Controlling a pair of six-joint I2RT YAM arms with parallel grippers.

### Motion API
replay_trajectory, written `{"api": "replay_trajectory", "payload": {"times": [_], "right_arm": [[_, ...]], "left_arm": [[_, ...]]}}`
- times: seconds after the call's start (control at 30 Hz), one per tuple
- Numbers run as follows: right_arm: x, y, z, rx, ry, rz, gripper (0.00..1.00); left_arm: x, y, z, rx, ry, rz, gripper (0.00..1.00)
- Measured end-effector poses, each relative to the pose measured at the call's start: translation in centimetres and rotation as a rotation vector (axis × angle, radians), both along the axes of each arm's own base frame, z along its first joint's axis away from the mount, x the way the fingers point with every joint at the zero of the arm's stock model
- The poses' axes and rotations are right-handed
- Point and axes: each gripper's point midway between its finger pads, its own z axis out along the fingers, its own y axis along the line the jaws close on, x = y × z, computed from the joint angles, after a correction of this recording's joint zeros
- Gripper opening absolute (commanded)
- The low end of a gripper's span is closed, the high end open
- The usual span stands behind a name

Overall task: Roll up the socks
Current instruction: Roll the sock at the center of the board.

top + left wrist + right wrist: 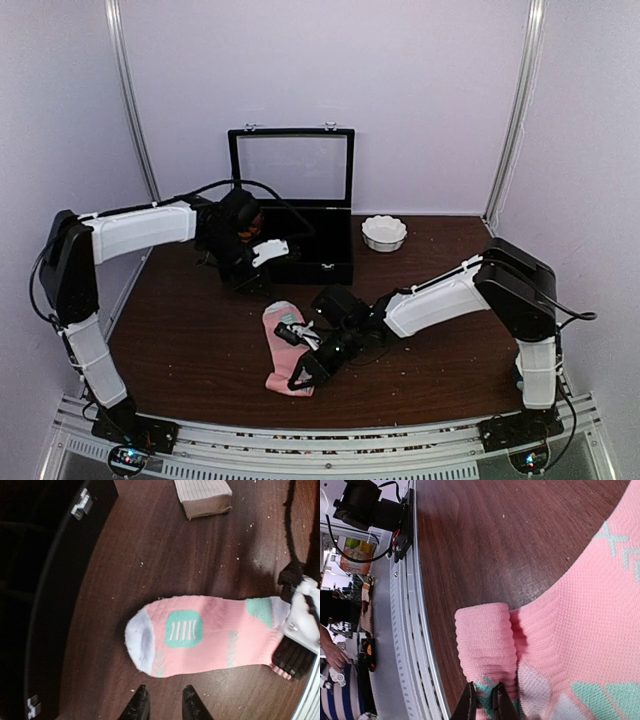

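Observation:
The pink sock (215, 632) lies flat on the dark table, with mint patches and a pale toe pointing at the black box. In the top view the pink sock (281, 345) runs from far to near. My right gripper (485, 705) is shut on its cuff end, which is curled over into a short roll (485, 640) near the table's front edge. My left gripper (162, 702) hovers beside the toe half, open by a narrow gap with nothing in it and apart from the sock. The cream sock (202, 497) lies folded beyond the pink one.
A black box (315, 255) with its lid raised stands at the back centre, close to the left arm. A white fluted bowl (384, 232) sits to its right. A metal rail (330, 445) runs along the table's near edge, just in front of the rolled cuff.

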Motion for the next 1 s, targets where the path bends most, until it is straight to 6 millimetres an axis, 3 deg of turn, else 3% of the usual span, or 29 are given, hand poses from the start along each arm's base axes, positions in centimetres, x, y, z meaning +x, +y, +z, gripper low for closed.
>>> {"api": "replay_trajectory", "payload": {"times": [0.2,0.33,0.43,0.53,0.63,0.7,1.0], "right_arm": [[0.7,0.0,-0.2,-0.004,0.155,-0.062,0.0],[1.1,-0.1,-0.4,-0.008,0.238,-0.096,0.0],[1.3,-0.1,-0.5,-0.008,0.285,-0.11,0.0],[1.6,-0.1,-0.6,-0.011,0.315,-0.119,0.0],[1.6,-0.3,-0.8,-0.016,0.333,-0.124,0.0],[1.7,-0.3,-0.8,-0.018,0.351,-0.13,0.0],[2.3,-0.4,-0.9,-0.012,0.375,-0.156,0.0]], "left_arm": [[-1.4,1.4,5.0,-0.078,-0.16,-0.043,0.24],[-4.3,1.8,5.7,-0.123,-0.16,-0.132,0.2],[-7.7,2.0,3.2,-0.096,-0.092,-0.219,0.17],[-12.3,1.3,-0.6,-0.031,0.006,-0.34,0.17],[-15.7,0.5,-3.2,0.02,0.078,-0.431,0.18],[-16.3,0.1,-4.3,0.042,0.1,-0.446,0.19],[-15.5,-1.0,-8.1,0.137,0.133,-0.427,0.16]]}}
